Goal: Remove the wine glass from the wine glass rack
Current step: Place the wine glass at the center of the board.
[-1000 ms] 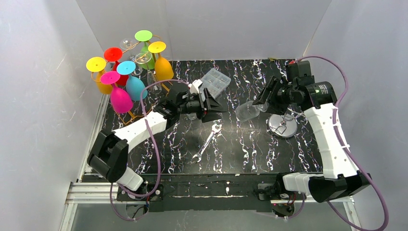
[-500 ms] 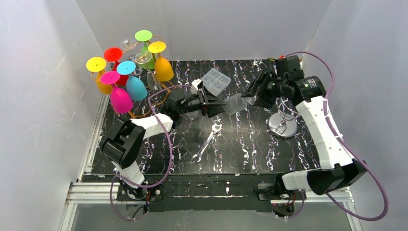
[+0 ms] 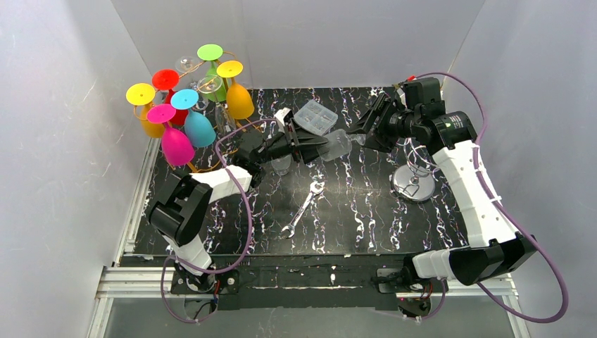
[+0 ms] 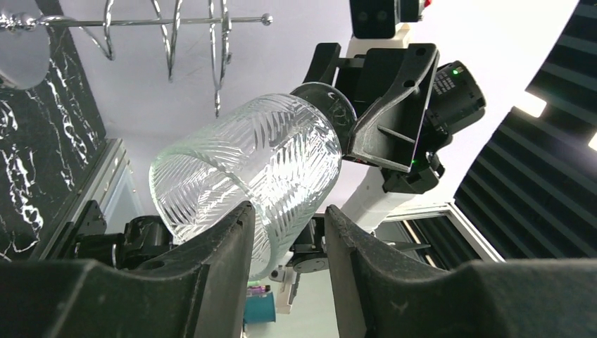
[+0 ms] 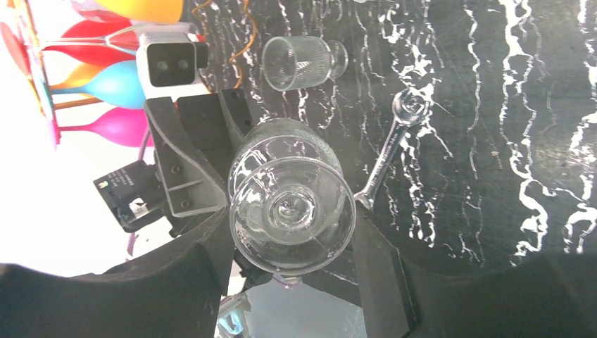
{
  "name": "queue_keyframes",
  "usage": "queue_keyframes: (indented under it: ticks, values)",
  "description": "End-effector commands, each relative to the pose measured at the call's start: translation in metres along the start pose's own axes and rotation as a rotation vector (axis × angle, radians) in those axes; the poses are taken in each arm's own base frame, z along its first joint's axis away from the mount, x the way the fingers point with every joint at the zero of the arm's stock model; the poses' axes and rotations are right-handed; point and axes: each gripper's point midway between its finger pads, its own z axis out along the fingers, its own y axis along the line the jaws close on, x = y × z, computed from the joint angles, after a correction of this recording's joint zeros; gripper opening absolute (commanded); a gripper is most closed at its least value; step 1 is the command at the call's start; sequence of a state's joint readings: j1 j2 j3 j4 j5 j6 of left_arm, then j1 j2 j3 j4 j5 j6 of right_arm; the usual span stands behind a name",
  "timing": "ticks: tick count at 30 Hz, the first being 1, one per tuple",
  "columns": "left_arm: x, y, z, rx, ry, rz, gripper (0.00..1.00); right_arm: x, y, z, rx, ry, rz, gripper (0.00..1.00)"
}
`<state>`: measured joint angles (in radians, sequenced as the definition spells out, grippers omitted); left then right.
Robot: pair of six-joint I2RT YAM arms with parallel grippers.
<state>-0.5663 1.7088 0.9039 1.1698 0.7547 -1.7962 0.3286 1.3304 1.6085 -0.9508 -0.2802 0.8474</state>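
I hold the wine glass (image 3: 340,144) in the air above the table (image 3: 366,211). In the top view it is at about 1 o'clock from the table's middle, lying nearly on its side. It is off the wine glass rack (image 3: 413,179), whose chrome disc foot stands well apart at 3 o'clock.

My right gripper (image 3: 366,130) comes in from 2 o'clock and is clamped on the glass's round foot. In my right wrist view that foot fills the gap between my 2 fingers (image 5: 204,260). The bowl points away from me, toward my other arm.

My left gripper (image 3: 310,148) reaches in from 9 o'clock, with 1 finger inside the ribbed bowl's mouth and 1 outside. In my left wrist view the bowl's wall at the rim runs down into the gap between the 2 fingers (image 4: 225,246). I cannot tell whether the pads press the glass or only stand just beside it. The rack's wire hooks show in that view at 11 o'clock, above the glass and apart from it.

A wrench (image 3: 303,206) lies flat on the table at 6 o'clock from the middle. A second small clear glass (image 3: 281,165) stands upright on the 6 o'clock side of my left gripper. A clear plastic box (image 3: 316,117) sits at 12 o'clock, near the far edge. At 10 o'clock, past the table's far left corner, coloured glasses (image 3: 177,144) hang upside down on a wire stand.
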Motion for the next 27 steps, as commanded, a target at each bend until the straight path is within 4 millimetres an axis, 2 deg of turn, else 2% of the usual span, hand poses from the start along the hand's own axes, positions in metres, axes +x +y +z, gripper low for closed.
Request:
queue_keyframes:
  ticks: [1,6,16,20,27]
  values:
    - [0.007,-0.049,-0.008,0.115,0.0,0.067,0.39,-0.011,0.045,-0.012,-0.191,-0.037,-0.006,0.56]
    - [0.007,-0.065,-0.009,0.144,-0.005,0.077,0.36,-0.01,0.051,-0.012,-0.229,-0.034,0.005,0.56]
    - [0.01,-0.076,-0.01,0.16,-0.008,0.09,0.33,-0.003,0.048,-0.003,-0.246,-0.02,0.018,0.56]
    - [0.013,-0.077,-0.016,0.152,-0.017,0.101,0.4,-0.006,0.046,-0.001,-0.237,-0.031,0.017,0.56]
    - [0.009,-0.078,-0.029,0.146,-0.045,0.105,0.39,-0.008,0.044,0.002,-0.235,-0.035,0.031,0.56]
